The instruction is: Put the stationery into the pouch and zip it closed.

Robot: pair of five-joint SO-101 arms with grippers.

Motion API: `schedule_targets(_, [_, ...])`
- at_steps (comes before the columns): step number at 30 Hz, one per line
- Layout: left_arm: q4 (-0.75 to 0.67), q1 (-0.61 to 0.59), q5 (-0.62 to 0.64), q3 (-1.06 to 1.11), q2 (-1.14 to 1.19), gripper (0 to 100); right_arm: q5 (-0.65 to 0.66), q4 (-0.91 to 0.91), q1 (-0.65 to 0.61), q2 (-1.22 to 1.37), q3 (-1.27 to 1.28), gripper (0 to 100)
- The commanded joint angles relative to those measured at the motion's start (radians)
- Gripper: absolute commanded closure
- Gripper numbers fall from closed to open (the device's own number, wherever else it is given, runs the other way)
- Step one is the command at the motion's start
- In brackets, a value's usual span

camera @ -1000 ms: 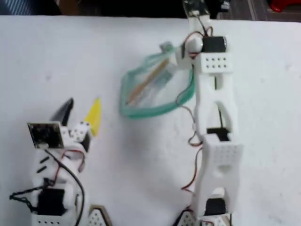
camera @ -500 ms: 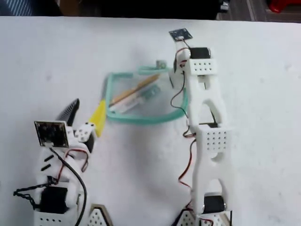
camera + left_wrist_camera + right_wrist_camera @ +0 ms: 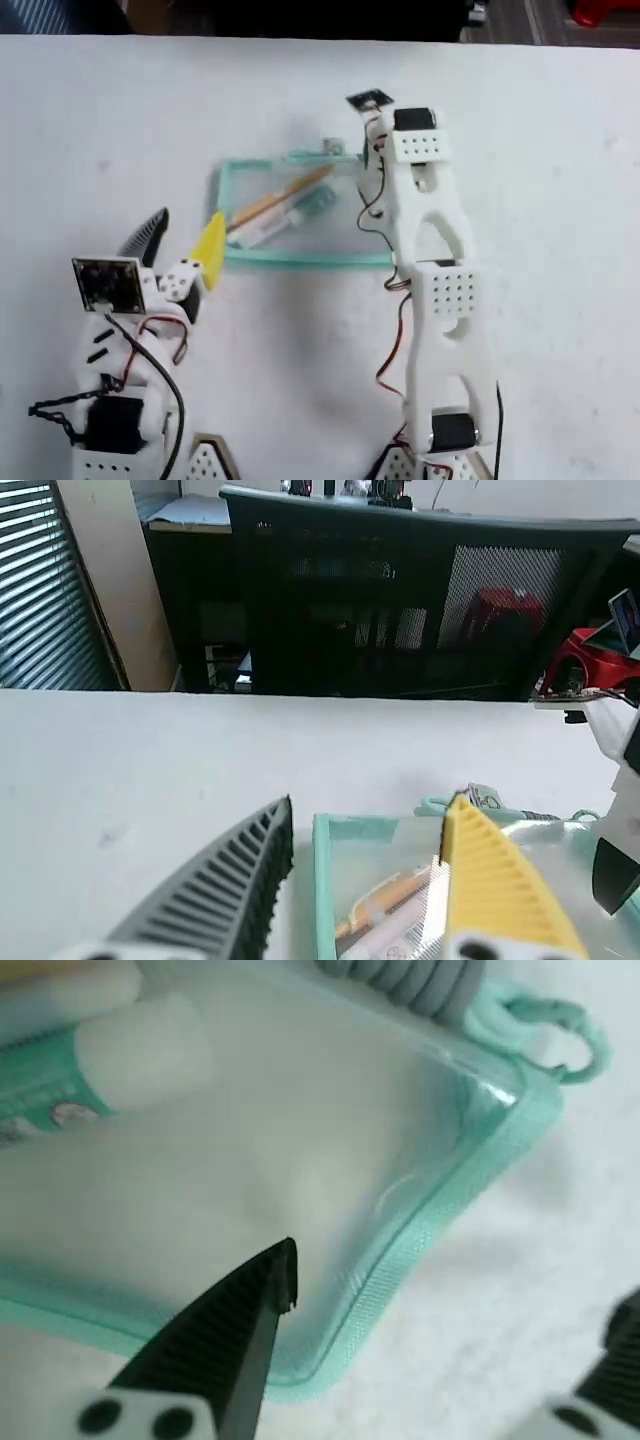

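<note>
In the middle of the white table point(image 3: 560, 200), the clear teal-edged pouch point(image 3: 300, 258) is laid flat, and a pencil point(image 3: 280, 197) and a pen point(image 3: 285, 222) are seen inside it. The left gripper point(image 3: 188, 215) is held spread just beside the pouch's left end. The right gripper point(image 3: 455, 1295) is held spread over the opposite corner, near the zipper pull point(image 3: 333, 147).

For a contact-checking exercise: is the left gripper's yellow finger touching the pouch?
Cannot tell. High view: the yellow finger overlaps the pouch at its left corner, but its height is unclear.
</note>
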Motion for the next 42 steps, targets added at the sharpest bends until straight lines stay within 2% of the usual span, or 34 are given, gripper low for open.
schedule_targets(1, [-0.043,0.004,-0.011,-0.012,-0.010,74,-0.021,0.031,0.090,-0.160,-0.054,47.7])
schedule_targets(6, [-0.034,0.008,-0.150,-0.020,-0.008,74,-0.011,0.031,0.163,-0.450,0.034,47.7])
schedule_targets(10, [0.118,0.010,-0.227,-0.132,-0.007,74,-0.011,0.030,0.151,-0.696,0.206,51.0])
schedule_targets(13, [0.253,0.004,-0.272,-0.272,-0.005,74,-0.020,0.030,0.116,-0.866,0.336,65.2])
schedule_targets(18, [0.396,0.002,-0.365,-0.463,-0.005,75,-0.020,0.028,0.061,-1.112,0.460,97.6])
schedule_targets(19, [0.399,0.001,-0.374,-0.485,-0.004,77,-0.020,0.028,0.048,-1.153,0.465,98.9])
schedule_targets(21, [0.404,-0.012,-0.400,-0.525,0.030,81,-0.020,0.028,0.027,-1.234,0.465,93.7])
schedule_targets(24, [0.423,-0.056,-0.413,-0.609,0.174,87,-0.020,0.028,-0.022,-1.349,0.466,93.9])
schedule_targets(27, [0.517,-0.082,-0.408,-0.763,0.378,91,-0.020,0.028,-0.077,-1.468,0.470,98.1])
schedule_targets(31, [0.678,-0.082,-0.407,-0.996,0.552,98,-0.020,0.030,-0.131,-1.632,0.471,98.1])
schedule_targets(35, [0.793,-0.077,-0.407,-1.112,0.529,98,-0.020,0.030,-0.165,-1.816,0.526,98.2])
schedule_targets(42, [0.819,-0.079,-0.408,-0.999,0.349,98,-0.020,0.027,-0.170,-2.149,0.896,98.2])
